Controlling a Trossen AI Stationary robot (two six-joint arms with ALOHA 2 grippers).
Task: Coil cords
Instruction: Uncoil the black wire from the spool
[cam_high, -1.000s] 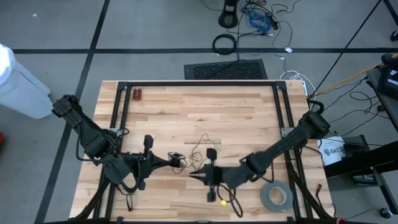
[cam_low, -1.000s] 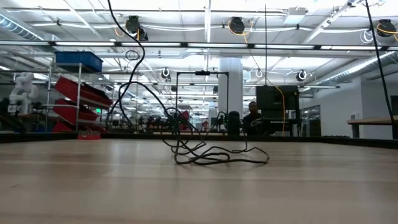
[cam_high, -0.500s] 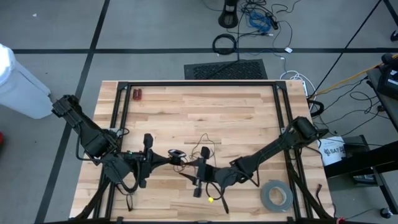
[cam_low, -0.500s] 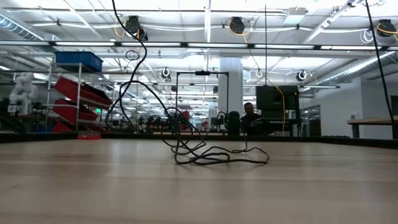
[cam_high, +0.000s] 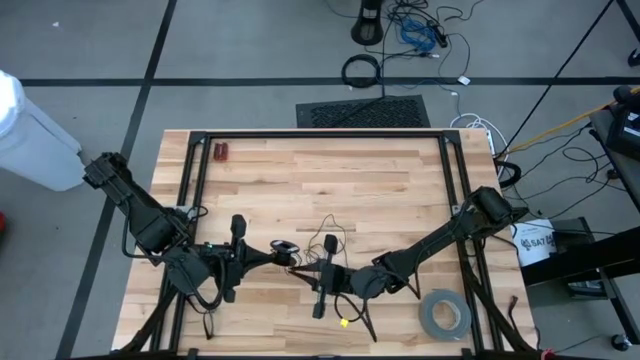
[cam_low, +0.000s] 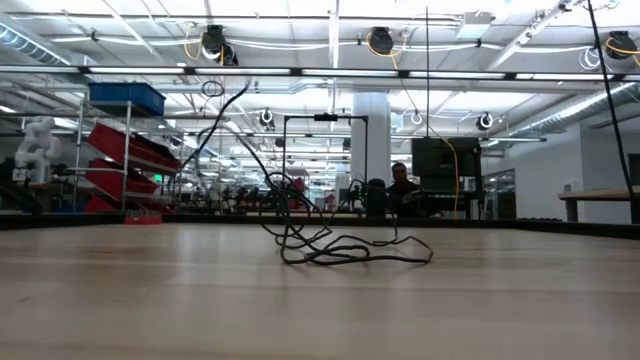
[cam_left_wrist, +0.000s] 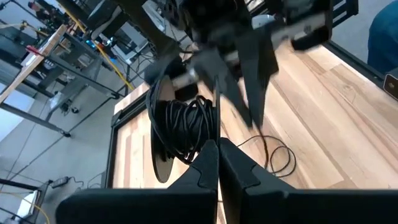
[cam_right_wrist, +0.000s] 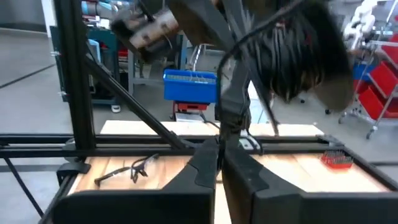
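The cord is thin and black. Part of it is wound into a small round bundle (cam_left_wrist: 186, 127) (cam_high: 286, 246), held above the table's near middle. The remainder lies as loose strands (cam_high: 328, 232) (cam_low: 340, 250) on the wood. My left gripper (cam_high: 282, 250) (cam_left_wrist: 217, 148) reaches in from the left and is shut on the bundle. My right gripper (cam_high: 303, 270) (cam_right_wrist: 219, 149) comes from the right, its tips close beside the bundle, and is shut on a strand. The bundle also shows in the right wrist view (cam_right_wrist: 305, 56). My left gripper pinches the bundle's edge nearest the fingers (cam_left_wrist: 200, 149) between its two fingertips, reaching in from the table's left and tipped slightly down. The bundle stands beyond the tips, lifted clear of the table. My right gripper pinches a single strand (cam_right_wrist: 232, 115) at its fingertips, close to the bundle. It comes level from the table's right. The strand runs from the tips to the bundle, clear of the table.
A grey tape roll (cam_high: 444, 314) lies near the front right corner. A small red object (cam_high: 221, 152) sits at the far left by the black frame rail (cam_high: 300, 134). Bare wood spreads across the far half of the table.
My right gripper has moved toward the table's left and a little toward the far edge, closing in on the bundle in my left gripper. The strand that rose steeply from the heap on the table in the low view now hangs lower and slants differently.
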